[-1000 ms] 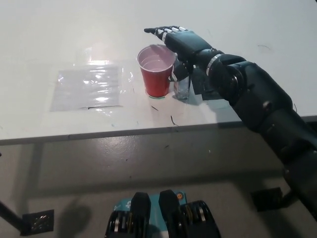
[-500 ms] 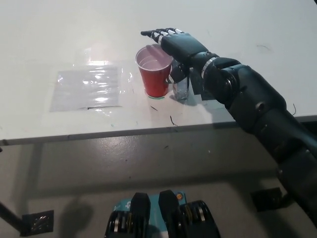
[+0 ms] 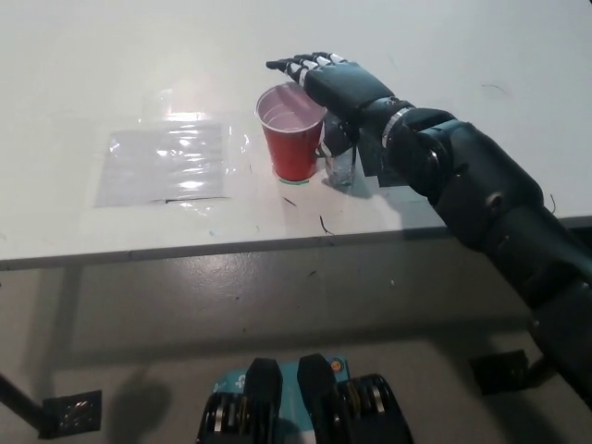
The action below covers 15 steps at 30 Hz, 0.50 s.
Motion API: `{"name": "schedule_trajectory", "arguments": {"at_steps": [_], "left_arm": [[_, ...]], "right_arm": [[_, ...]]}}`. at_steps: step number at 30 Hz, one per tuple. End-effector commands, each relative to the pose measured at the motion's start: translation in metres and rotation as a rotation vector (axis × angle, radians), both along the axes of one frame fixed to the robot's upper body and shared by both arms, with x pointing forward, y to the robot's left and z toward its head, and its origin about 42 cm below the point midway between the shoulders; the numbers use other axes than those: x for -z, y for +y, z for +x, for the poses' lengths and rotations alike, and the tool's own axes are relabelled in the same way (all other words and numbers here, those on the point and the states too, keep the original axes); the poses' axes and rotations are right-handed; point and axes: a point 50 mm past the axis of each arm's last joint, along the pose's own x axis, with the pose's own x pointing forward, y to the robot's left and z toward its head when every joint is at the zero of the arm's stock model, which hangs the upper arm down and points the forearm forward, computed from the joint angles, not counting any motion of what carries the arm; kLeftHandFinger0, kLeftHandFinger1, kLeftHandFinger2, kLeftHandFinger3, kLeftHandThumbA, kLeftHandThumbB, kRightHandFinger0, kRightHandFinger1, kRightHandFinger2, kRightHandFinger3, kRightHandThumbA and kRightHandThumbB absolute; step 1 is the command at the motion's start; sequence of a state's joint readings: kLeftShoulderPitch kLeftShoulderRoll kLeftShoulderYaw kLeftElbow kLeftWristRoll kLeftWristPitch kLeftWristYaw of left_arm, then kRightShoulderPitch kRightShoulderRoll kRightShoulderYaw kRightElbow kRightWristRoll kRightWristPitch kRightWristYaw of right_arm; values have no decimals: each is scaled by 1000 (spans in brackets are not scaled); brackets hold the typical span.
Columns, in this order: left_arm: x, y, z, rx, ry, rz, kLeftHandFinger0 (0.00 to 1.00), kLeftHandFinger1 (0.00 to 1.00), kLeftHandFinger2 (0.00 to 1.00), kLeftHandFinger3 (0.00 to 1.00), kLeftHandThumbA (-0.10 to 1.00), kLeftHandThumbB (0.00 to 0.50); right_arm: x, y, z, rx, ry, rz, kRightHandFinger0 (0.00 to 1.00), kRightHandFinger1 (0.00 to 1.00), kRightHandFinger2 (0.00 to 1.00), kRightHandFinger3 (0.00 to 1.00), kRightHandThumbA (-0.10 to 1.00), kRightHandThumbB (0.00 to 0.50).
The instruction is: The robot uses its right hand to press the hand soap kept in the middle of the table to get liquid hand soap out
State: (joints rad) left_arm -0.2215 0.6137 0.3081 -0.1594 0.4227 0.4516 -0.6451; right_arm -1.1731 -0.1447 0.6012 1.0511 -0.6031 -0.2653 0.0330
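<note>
1. One black right hand point(image 3: 338, 83) hovers flat over the soap bottle point(image 3: 340, 165), palm down, fingers stretched out & close together, holding nothing; tips reach over the cup's far rim
2. Soap bottle: small clear thing on the table point(image 3: 444, 55), approx mid-table, touching or just beside the red cup point(image 3: 293, 134) on its right; mostly hidden under the palm, pump head not visible
3. Flat palm suits a downward push on the pump, prob why it's held that way; can't tell if contact is made yet
4. Cup sits by the spout side, likely to catch soap
5. Clear plastic sheet point(image 3: 166, 166) lies left of cup, apart
6. Left hand not in view
</note>
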Motion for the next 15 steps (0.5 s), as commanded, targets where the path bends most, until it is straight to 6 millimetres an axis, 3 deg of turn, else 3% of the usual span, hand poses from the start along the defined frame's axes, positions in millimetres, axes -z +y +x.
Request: {"name": "schedule_trajectory", "arguments": {"at_steps": [1,2,3,7,9,12,13,15], "left_arm": [[-11,6,-6,-29,-22,11,1000,1000,1000,877,1000,39],[-9,6,-7,-29,-18,13,1000,1000,1000,877,1000,39],[-7,6,-8,-32,-11,14,1000,1000,1000,878,1000,38],[2,7,-15,-38,10,-3,1000,1000,1000,867,1000,45],[6,9,-16,-43,21,-6,1000,1000,1000,889,1000,57],[9,8,-19,-40,25,-17,1000,1000,1000,893,1000,51],[11,7,-20,-40,30,-18,1000,1000,1000,895,1000,50],[11,7,-20,-37,34,-12,1000,1000,998,889,1000,58]], "right_arm": [[-17,-8,2,-9,60,-19,1000,1000,1000,1000,1000,431],[-42,-5,4,-12,33,9,1000,1000,1000,1000,1000,422],[-45,-4,4,-14,33,14,1000,1000,1000,1000,1000,420],[-106,13,3,-43,-53,48,1000,1000,1000,1000,1000,420],[-130,19,2,-72,-105,61,1000,1000,1000,1000,1000,391],[-163,27,-1,-80,-136,55,1000,1000,1000,1000,1000,411],[-161,26,-1,-80,-129,54,1000,1000,1000,1000,1000,411],[-186,30,-5,-107,-187,66,1000,1000,1000,1000,1000,445]]}}
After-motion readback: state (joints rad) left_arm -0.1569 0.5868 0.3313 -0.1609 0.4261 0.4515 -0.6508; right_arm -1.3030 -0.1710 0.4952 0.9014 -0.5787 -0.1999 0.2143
